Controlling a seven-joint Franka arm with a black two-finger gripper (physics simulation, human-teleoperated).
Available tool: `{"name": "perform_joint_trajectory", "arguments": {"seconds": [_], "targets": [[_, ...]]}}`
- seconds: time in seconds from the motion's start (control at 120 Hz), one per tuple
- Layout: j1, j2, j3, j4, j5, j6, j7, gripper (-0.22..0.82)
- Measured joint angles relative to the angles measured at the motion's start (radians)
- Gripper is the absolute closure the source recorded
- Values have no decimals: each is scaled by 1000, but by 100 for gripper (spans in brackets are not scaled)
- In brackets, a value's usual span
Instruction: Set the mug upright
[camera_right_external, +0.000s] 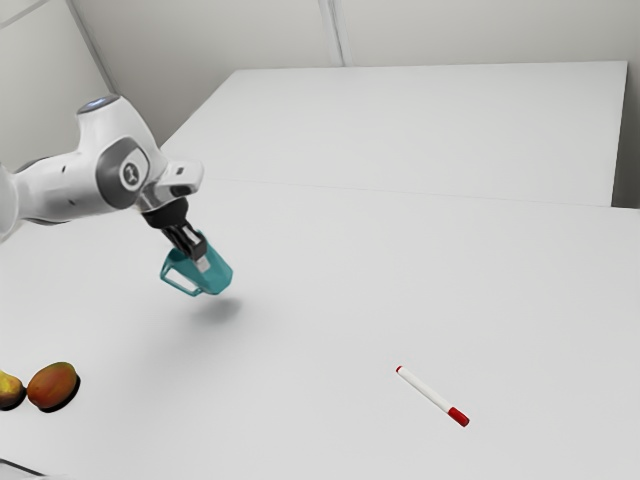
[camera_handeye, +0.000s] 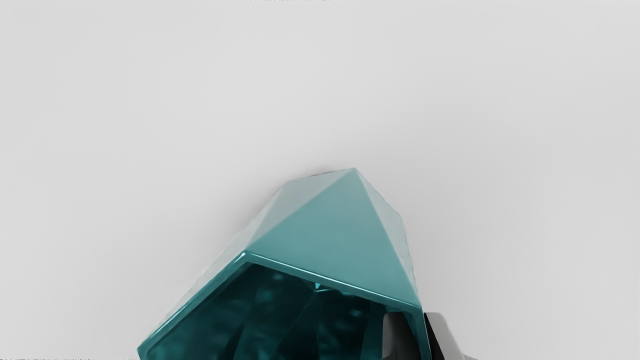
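Black gripper (camera_right_external: 201, 258) points down and toward the exterior view's right, holding the teal mug (camera_right_external: 217, 274) tilted above the table, with a shadow beneath it. The mug's handle faces the exterior view's left. In the wrist view the faceted mug (camera_handeye: 330, 240) shows its dark opening toward the hand. One finger of the gripper (camera_handeye: 421, 332) is inside the rim and the other outside, both against the same wall, so it is shut on that wall.
A white marker with red ends (camera_right_external: 432, 395) lies on the white table (camera_right_external: 330, 300). An orange-brown fruit (camera_right_external: 54, 385) and a yellow one (camera_right_external: 9, 389) rest near the exterior view's lower left.
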Motion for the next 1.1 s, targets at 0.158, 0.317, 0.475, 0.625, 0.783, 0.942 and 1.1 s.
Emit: {"name": "perform_joint_trajectory", "arguments": {"seconds": [0.158, 0.317, 0.475, 0.625, 0.783, 0.942, 1.1], "targets": [[9, -12, -77, -28, 31, 20, -89, 79], [2, -17, -152, -63, 41, 41, -168, 79], [-2, 6, -176, -91, 64, 80, -237, 79], [3, 31, -194, -83, 117, 95, -294, 79], [-5, 43, -197, -72, 137, 69, -341, 79], [-9, 73, -201, -61, 149, 43, -378, 79], [-15, 87, -199, -60, 168, 35, -409, 78]]}}
